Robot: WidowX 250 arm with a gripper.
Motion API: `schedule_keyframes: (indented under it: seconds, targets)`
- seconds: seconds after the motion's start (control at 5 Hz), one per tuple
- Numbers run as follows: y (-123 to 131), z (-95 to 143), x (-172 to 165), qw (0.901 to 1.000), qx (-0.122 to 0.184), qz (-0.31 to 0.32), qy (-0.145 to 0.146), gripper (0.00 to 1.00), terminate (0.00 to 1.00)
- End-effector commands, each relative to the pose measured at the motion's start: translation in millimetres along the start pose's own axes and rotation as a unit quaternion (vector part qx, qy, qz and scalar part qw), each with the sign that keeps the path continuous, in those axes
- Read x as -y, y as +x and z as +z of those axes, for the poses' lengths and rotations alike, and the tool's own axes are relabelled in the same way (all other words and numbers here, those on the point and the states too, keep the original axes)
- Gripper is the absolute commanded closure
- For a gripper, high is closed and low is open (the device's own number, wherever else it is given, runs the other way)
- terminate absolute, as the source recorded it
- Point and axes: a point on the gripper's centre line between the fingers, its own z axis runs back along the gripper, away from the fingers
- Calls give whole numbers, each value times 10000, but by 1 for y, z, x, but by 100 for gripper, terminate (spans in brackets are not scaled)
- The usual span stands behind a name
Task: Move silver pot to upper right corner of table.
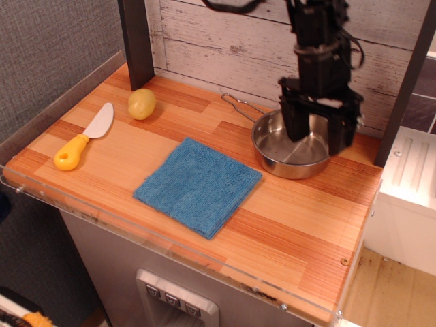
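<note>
My gripper [316, 138] hangs over the silver pot [291, 151], and my two fingers are spread wide with nothing held between them. One finger [294, 124] is above the middle of the pot and the other finger [340, 133] is above its rim at about 3 o'clock. I cannot tell if a finger touches the rim or is just above it. The pot sits on the table [293, 231] at the far right side, near the wooden wall, so I think it is close to the corner where it should end up, or already there. The pot is round and flat on its bottom, open side up, and it is empty. Its thin wire handle [240, 108] sticks out toward 10 o'clock, so the long line of the pot runs from 10 o'clock to 4 o'clock. Here is what could go wrong, I think. If I go up or away crooked, a finger could catch the rim and drag or tip the pot. If I push it more toward 3 o'clock, it could bump the dark post or slide to the table edge. A blue cloth [198, 185] lies just beside the pot at 8 o'clock. A potato [142, 103] and a yellow knife [84, 138] lie well apart at 9 o'clock.
</note>
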Motion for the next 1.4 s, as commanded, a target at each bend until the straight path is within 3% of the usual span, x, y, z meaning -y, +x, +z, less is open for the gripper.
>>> schedule_keyframes:
  seconds: [0.0, 0.2, 0.4, 0.6, 0.8, 1.0, 1.2]
  targets:
    - [-26, 94, -8, 9959, 745, 254, 447, 0, 0]
    - [-75, 129, -25, 9863, 681, 1025, 1100, 0, 0]
    - [-114, 140, -44, 9749, 777, 1427, 1519, 0, 0]
    - [-132, 133, -57, 9729, 931, 1432, 1561, 0, 0]
    - [-133, 127, -64, 9770, 922, 1341, 1375, 0, 0]
    - [-130, 125, -70, 9878, 906, 857, 929, 0, 0]
    - [-130, 125, -70, 9878, 906, 857, 929, 0, 0]
